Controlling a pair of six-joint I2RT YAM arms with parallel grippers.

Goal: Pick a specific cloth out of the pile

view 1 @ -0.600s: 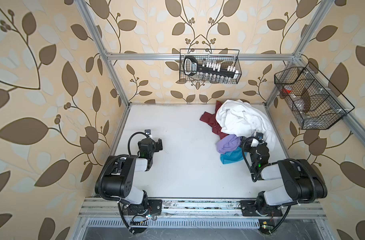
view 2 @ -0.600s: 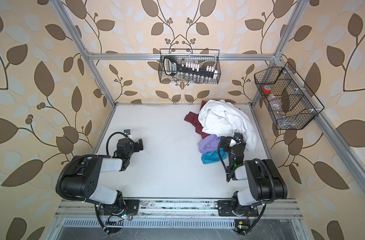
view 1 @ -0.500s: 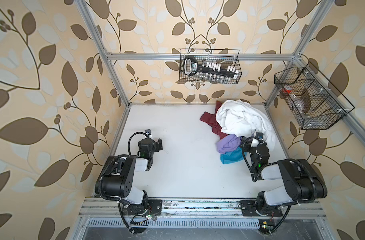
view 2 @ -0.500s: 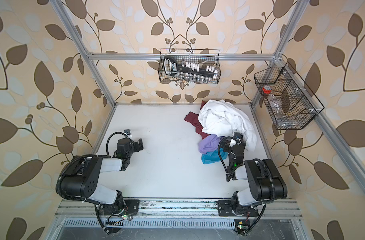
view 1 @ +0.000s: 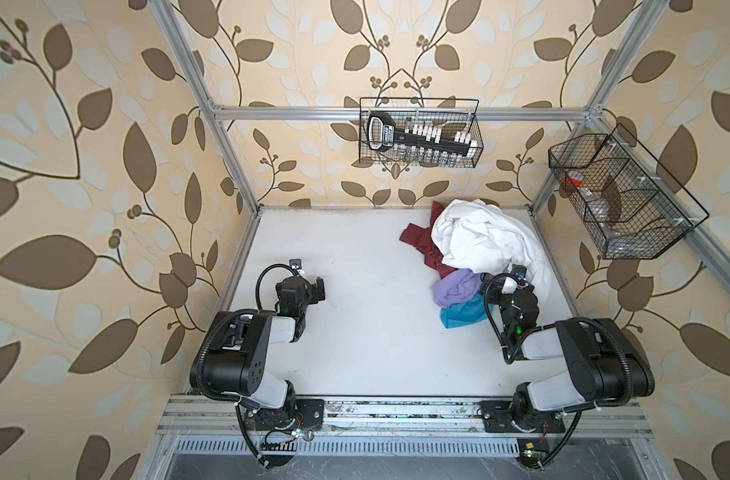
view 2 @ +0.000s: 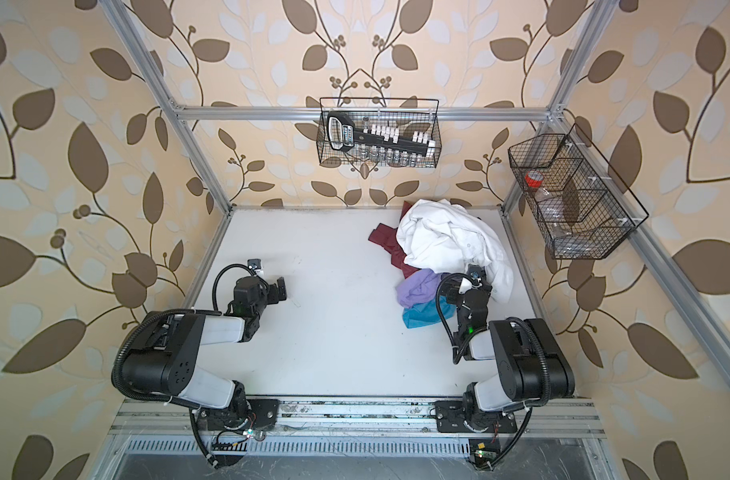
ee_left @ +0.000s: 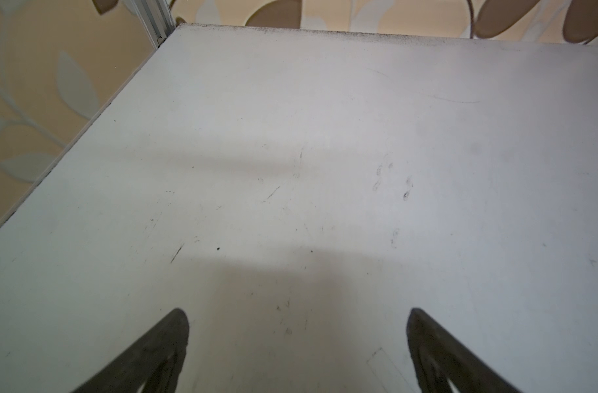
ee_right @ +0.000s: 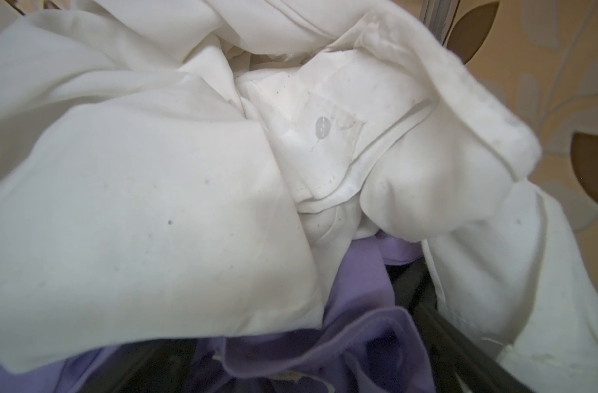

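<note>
Stillness: neither arm has shifted in the last half-second. Right gripper [view 1: 491, 286], jaws spread wide, clamps nothing; lilac cloth [ee_right: 358, 323] lies slack between them, white garment [ee_right: 154, 170] just ahead. Maroon cloth [view 1: 417, 243] sits beyond that, mostly buried in the pile [view 1: 471, 257], untouched. Left gripper [ee_left: 297, 313] gapes empty over bare table [ee_left: 324, 136]. Extraction seemingly not begun.

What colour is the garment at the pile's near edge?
The garment is teal blue; it shows best in a top view.
</note>
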